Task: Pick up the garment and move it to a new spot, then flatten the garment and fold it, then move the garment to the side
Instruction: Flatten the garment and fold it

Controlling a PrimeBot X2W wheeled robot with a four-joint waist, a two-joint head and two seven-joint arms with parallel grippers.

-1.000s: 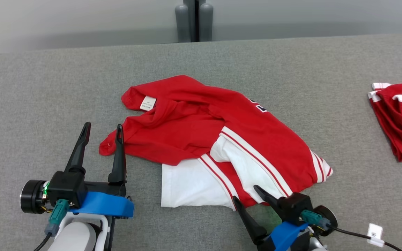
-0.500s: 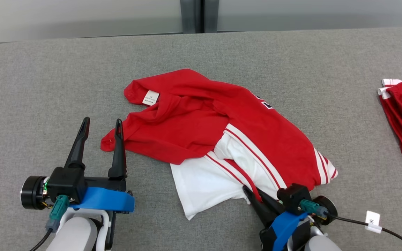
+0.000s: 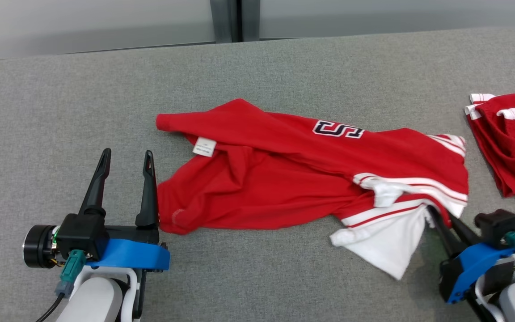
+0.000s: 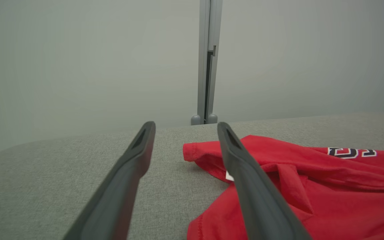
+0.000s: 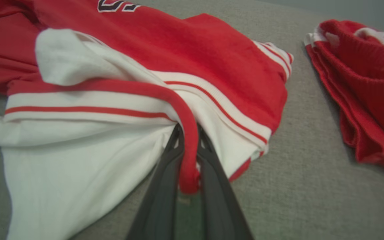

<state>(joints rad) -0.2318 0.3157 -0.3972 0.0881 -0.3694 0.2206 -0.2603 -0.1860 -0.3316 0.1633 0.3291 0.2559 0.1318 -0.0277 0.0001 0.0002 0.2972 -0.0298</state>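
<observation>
The red and white garment is spread out, rumpled, across the middle of the grey table. Its white label is turned up near the left end, and a dark printed number is seen on its far side. At the garment's right, striped end, a red-edged fold is clamped between the closed fingers of the right gripper, and the white panel is draped down beside them. The left gripper is held with its fingers apart just beside the garment's left edge, with bare table seen between them. Whether the inner finger touches the cloth cannot be told from these views. A second red garment is bunched near the table's right edge, apart from the first.
</observation>
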